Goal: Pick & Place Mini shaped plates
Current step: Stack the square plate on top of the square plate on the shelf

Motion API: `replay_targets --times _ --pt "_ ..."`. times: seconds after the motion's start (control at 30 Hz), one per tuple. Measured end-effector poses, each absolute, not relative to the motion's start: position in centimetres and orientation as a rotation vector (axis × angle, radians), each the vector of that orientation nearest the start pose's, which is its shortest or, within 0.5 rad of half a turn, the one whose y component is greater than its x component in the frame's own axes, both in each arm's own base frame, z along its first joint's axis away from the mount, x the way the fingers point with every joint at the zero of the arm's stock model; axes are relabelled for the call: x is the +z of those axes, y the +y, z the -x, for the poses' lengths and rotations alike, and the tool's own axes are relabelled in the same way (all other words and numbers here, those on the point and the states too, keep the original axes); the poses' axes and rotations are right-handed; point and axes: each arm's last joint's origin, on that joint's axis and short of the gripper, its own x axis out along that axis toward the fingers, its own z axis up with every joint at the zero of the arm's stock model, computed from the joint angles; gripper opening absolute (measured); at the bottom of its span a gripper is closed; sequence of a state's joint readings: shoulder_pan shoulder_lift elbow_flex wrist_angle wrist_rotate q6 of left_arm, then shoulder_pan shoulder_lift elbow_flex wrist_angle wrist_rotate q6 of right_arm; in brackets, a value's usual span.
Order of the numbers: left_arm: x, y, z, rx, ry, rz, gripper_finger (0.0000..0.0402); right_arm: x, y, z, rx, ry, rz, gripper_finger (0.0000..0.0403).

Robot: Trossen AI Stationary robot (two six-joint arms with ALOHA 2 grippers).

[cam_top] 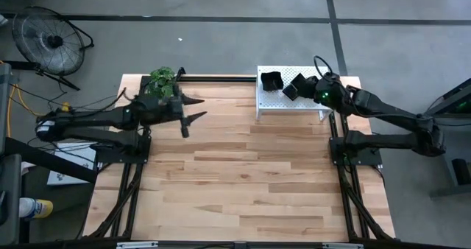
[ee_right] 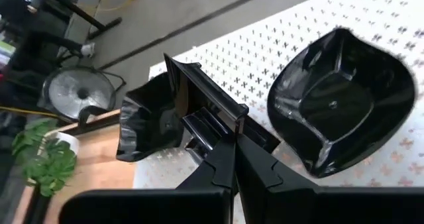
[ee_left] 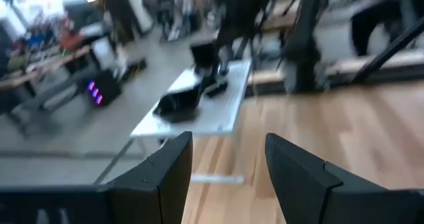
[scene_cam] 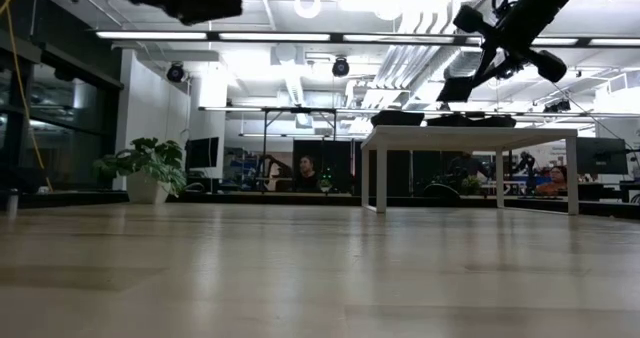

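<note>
Now the right gripper (ee_right: 222, 159) hovers over the rack (cam_top: 276, 102), fingers pressed together on a plate's (ee_right: 205, 114) edge, lifting it clear; the left gripper (cam_top: 193, 110) draws back part open above the counter (cam_top: 243, 175).

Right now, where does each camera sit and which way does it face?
High: overhead, straight down on the table; both arms, left gripper open over the wood, right gripper shut at the white rack.
Low: table height, level across to the room; rack, arms entering from above.
Left wrist: looks past its fingers toward the rack.
Right wrist: down on the rack; shut on a square plate, wavy plate beside.
Shared: all show the rack.
</note>
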State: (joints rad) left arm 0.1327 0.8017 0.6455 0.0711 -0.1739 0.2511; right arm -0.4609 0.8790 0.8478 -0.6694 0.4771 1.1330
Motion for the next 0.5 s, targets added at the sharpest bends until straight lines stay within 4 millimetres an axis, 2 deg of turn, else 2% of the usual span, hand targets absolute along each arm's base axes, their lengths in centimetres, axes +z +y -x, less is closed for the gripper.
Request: replay_targets --times 0.27,0.5 --pt "29.0 3.9 -14.7 0.218 -0.114 -0.202 0.0186 28.8 -9.3 -15.6 -1.243 0.189 -1.039 0.0" --pt "28.5 4.1 -13.0 0.171 -0.191 -0.185 0.0186 28.0 -9.5 -16.3 -1.244 0.238 -1.074 0.0"
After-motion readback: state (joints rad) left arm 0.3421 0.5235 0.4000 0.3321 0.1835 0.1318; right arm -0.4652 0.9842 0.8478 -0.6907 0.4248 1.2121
